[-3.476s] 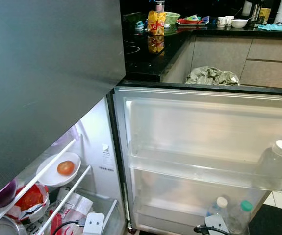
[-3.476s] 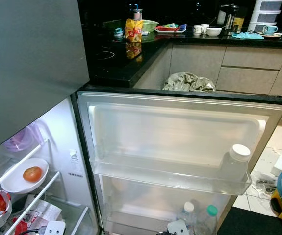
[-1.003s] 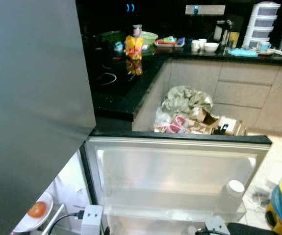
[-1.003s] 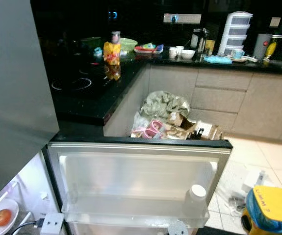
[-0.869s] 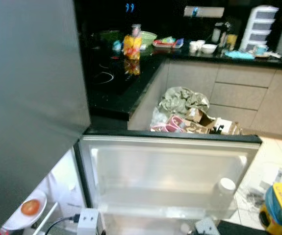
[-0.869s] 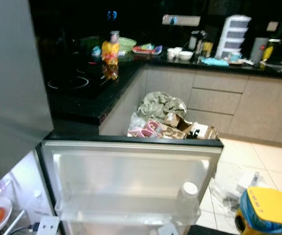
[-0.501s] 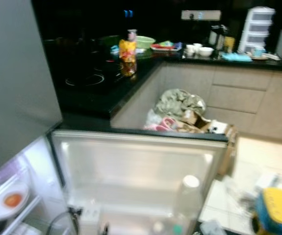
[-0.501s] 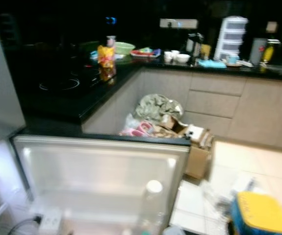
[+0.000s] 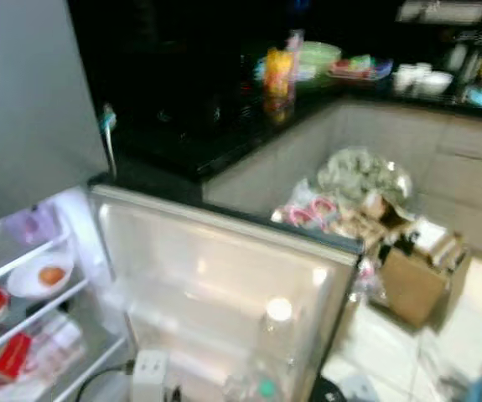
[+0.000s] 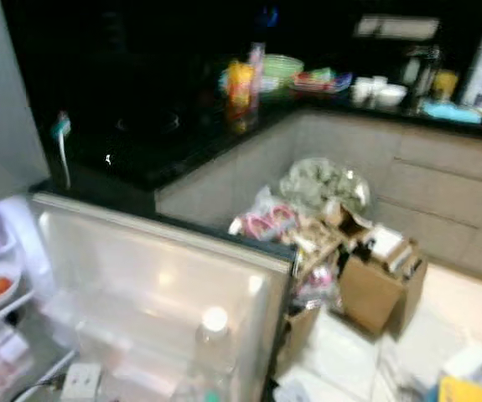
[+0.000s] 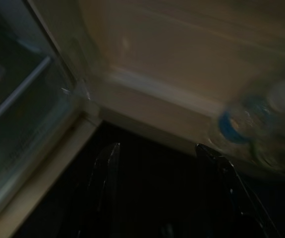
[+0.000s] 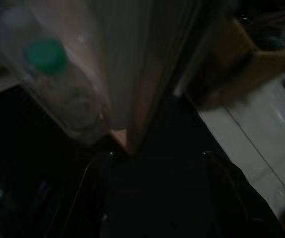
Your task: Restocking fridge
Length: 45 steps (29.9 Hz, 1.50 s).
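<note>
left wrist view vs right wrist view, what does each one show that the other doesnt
Left wrist view only: a bottle with a blue band in the fridge door's lower shelf and, to one side, the fridge's clear drawer front.

Right wrist view only: a green-capped bottle seen down along the outer edge of the fridge door, pale floor tiles and a blurred brown box.

Both: dim, blurred looks at the open fridge door near the floor, with each gripper's two fingers spread apart and empty, left gripper, right gripper.

countertop items (image 9: pixel 324 63) blurred, door bottles (image 11: pixel 261 129) smeared
</note>
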Available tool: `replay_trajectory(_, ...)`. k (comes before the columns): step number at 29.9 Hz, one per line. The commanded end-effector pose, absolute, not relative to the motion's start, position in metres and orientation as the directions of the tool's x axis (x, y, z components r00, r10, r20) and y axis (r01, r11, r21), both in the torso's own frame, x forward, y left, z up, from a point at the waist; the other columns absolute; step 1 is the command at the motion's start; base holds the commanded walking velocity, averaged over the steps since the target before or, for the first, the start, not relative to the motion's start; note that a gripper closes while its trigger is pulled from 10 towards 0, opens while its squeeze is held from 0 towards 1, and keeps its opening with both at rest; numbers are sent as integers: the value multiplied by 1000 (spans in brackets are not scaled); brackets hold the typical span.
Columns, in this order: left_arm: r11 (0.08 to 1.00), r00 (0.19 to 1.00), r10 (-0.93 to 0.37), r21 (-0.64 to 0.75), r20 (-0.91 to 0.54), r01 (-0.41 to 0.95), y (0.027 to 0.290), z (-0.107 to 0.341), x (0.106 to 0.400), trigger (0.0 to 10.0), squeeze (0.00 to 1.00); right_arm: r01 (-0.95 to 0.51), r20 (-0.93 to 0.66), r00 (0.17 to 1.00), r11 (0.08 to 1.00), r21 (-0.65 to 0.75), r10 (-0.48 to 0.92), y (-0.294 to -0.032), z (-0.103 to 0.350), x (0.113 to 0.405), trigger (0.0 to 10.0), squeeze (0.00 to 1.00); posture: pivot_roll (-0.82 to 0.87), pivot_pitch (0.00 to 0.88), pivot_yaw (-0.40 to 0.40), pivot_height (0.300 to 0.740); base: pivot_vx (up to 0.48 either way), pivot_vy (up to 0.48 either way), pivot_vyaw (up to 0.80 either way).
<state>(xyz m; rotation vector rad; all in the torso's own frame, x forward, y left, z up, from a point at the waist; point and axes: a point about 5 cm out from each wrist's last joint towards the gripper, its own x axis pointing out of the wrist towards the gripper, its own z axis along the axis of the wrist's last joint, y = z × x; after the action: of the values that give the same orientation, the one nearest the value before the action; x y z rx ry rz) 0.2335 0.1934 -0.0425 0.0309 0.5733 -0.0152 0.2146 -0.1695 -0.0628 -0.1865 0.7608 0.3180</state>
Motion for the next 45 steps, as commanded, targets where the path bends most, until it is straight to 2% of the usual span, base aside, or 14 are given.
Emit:
replay_trajectory(1,999,835,-5,34,-551,29,193,-44,231,10000,0,-348,-708,676,935,-62,205,-174,-63,213,10000,0,-33,63,-11,740,0,-480,800)
replay_trajectory(14,999,835,0,36,-550,24,194,-44,230,10000,0,-354,-707,678,932,-74,201,-175,-63,214,10000,0,-32,65,-11,740,0,-464,796)
replay_trajectory(16,1000,834,15,16,-552,-8,196,-45,230,10000,0,-306,-701,691,950,-64,175,-177,-63,214,10000,0,-33,66,-12,740,0,0,0)
replay_trajectory(30,1000,834,18,12,-552,-14,198,-45,229,10000,0,-309,-697,693,949,-59,182,-175,-62,215,10000,0,-33,71,-9,740,0,0,0)
replay_trajectory(35,1000,833,29,26,-553,-17,200,-46,227,10000,0,-302,-662,724,952,-54,192,-175,-57,222,10000,0,-36,69,-6,740,0,0,0)
replay_trajectory(36,999,832,35,29,-554,-23,202,-46,226,10000,0,-281,-650,738,958,-50,182,-177,-54,226,10000,67,-35,68,-5,740,0,0,0)
replay_trajectory(37,999,832,35,29,-554,-23,202,-46,226,10000,0,-281,-650,738,958,-50,182,-177,-54,226,10000,67,-35,68,-5,740,0,0,0)
replay_trajectory(38,999,832,40,32,-553,-27,203,-46,226,10000,0,-268,-638,749,962,-48,177,-178,-51,229,10000,969,-33,67,-5,740,0,0,0)
replay_trajectory(39,999,834,48,39,-550,-31,205,-45,226,10000,0,-263,-628,757,964,-40,180,-177,-49,234,10000,1000,-32,64,-5,740,0,0,0)
replay_trajectory(43,996,841,85,68,-534,-58,212,-43,226,10000,0,-269,-603,775,962,-42,190,-174,-41,245,10000,1000,-26,62,-6,740,0,0,0)
replay_trajectory(44,991,838,131,101,-530,-91,220,-42,226,10000,0,-255,-578,796,965,-53,179,-172,-33,258,10000,522,-24,60,-4,740,0,0,0)
replay_trajectory(45,991,838,131,101,-530,-91,220,-42,226,10000,0,-255,-578,796,965,-53,179,-172,-33,258,10000,522,-24,60,-4,740,0,0,0)
